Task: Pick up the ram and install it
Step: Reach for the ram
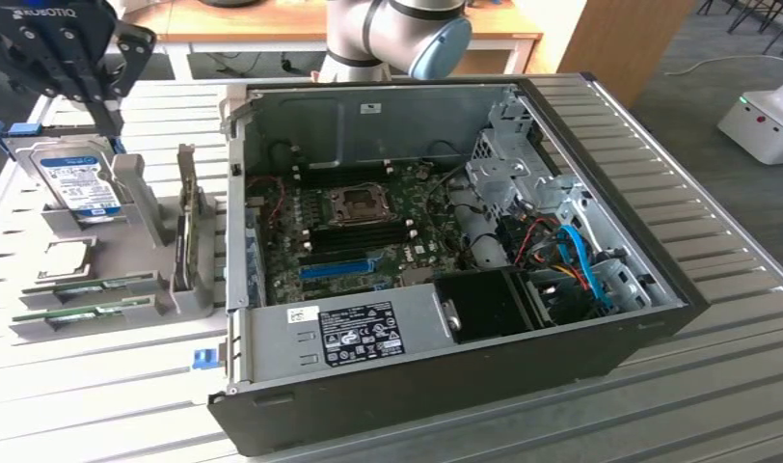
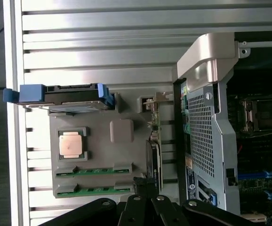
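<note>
Two ram sticks, long thin green boards, lie side by side in a grey holder (image 1: 57, 236) at the exterior view's left: one ram stick (image 1: 94, 285) (image 2: 94, 171) and a second ram stick (image 1: 72, 313) (image 2: 94, 190) beside it. My gripper (image 1: 110, 123) (image 2: 143, 184) hangs shut and holding nothing, high above the holder, over the blue-labelled hard drive (image 1: 78, 179) (image 2: 74, 97). It is well apart from both sticks. The open computer case (image 1: 623, 318) lies on its side with the motherboard (image 1: 353, 227) exposed.
In the holder a square processor chip (image 1: 65, 258) (image 2: 71, 144) lies flat and a card (image 1: 186, 227) (image 2: 155, 141) stands on edge next to the case wall. Cables and a drive cage (image 1: 565, 251) crowd the case's right side. A slatted metal table (image 1: 700, 386) carries everything.
</note>
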You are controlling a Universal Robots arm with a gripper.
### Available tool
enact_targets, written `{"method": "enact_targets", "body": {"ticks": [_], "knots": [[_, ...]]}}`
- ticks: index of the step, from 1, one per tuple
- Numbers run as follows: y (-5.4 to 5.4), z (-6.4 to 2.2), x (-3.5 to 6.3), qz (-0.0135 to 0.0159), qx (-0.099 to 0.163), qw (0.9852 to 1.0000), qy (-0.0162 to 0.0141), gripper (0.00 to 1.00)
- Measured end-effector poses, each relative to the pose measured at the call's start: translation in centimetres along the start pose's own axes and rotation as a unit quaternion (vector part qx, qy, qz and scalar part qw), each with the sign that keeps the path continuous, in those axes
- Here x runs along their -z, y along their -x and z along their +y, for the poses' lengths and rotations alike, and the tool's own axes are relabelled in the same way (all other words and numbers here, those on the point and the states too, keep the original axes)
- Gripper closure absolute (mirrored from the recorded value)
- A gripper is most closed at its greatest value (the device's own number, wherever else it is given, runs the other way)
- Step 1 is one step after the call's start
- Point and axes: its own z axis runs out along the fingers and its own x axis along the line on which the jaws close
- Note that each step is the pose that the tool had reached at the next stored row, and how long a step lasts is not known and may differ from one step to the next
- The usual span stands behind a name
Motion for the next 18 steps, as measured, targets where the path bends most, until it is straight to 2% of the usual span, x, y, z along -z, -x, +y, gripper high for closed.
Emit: {"method": "enact_targets", "body": {"ticks": [18], "knots": [[-2.5,-0.19,-0.06,0.0026,0.0,1.0,-0.0004,0.89]]}}
